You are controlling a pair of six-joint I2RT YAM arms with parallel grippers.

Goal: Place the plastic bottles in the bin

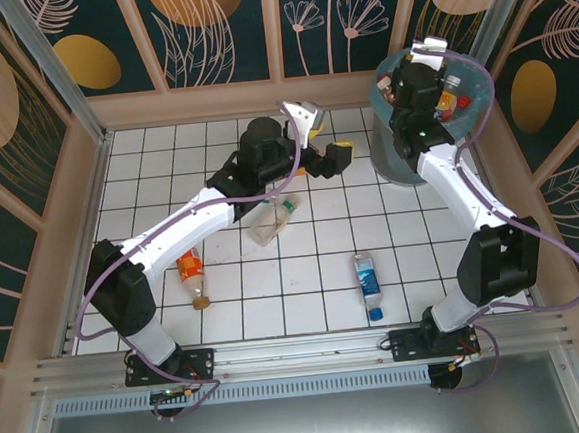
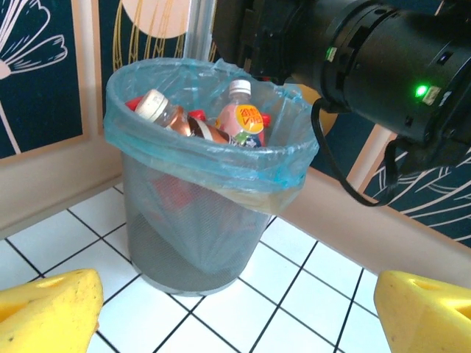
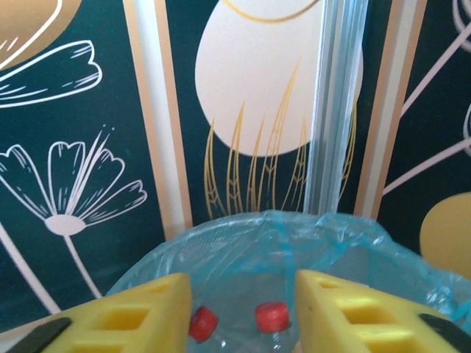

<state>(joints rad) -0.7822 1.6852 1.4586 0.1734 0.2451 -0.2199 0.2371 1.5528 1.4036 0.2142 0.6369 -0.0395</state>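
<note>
The grey bin (image 1: 398, 163), lined with a light-blue bag, stands at the far right and holds several plastic bottles. A white-capped brown one (image 2: 168, 115) and a pink-labelled one (image 2: 246, 119) poke above its rim (image 2: 206, 158). My right gripper (image 1: 427, 53) hovers over the bin, its yellow fingers a little apart with nothing between them (image 3: 243, 312); two red caps (image 3: 273, 316) lie in the bag below. My left gripper (image 1: 328, 136) is open and empty, left of the bin and facing it (image 2: 235, 316). Four bottles lie on the tiles: clear with a green cap (image 1: 273, 220), two orange-labelled (image 1: 193, 274), blue-labelled (image 1: 368, 283).
Patterned walls with a tan ledge (image 1: 230, 99) close in the tiled floor (image 1: 276, 298) on three sides. The right arm's black wrist (image 2: 368, 51) looms just above and right of the bin. A metal rail (image 1: 310, 350) runs along the near edge.
</note>
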